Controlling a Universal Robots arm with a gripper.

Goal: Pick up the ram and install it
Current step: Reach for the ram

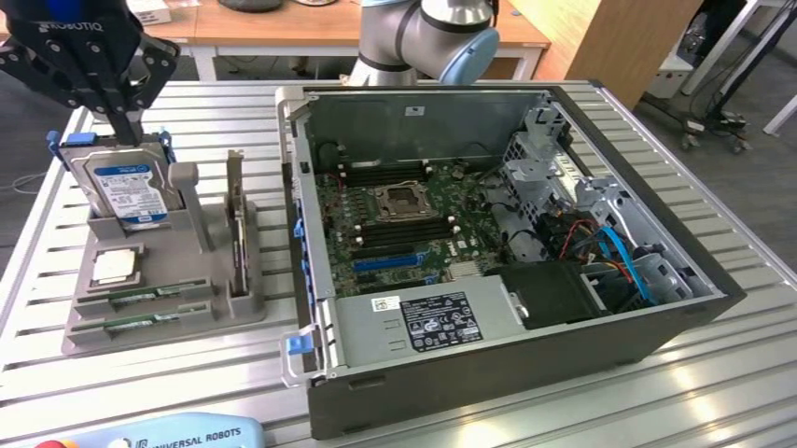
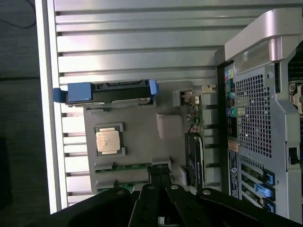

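While the gripper (image 1: 127, 126) hangs over the far end of the grey holder (image 1: 187, 245), the two ram sticks stand on their long edges in slots at its near end, side by side and parallel. Each is a long, thin green board with small dark chips along it. The first ram stick (image 1: 156, 293) sits just in front of the square silver processor (image 1: 115, 268). The second ram stick (image 1: 140, 323) lies one slot closer to the holder's front edge. I cannot tell the two apart. In the wrist view the first ram stick (image 2: 130, 167) shows as a green strip beside the processor (image 2: 108, 140), and the second ram stick (image 2: 113, 187) is partly covered by the gripper's black body.

From where I stand, the arm (image 1: 436, 28) reaches from behind the open computer case (image 1: 498, 233) across to the exterior view's left. Its gripper points straight down, just above the top edge of the upright blue-labelled hard drive (image 1: 125, 187). It is well apart from both sticks. In the wrist view the gripper (image 2: 159, 171) has its fingers pressed together at the tips, with nothing between them. The holder rests on the slatted metal table (image 1: 37, 187) just beside the case.
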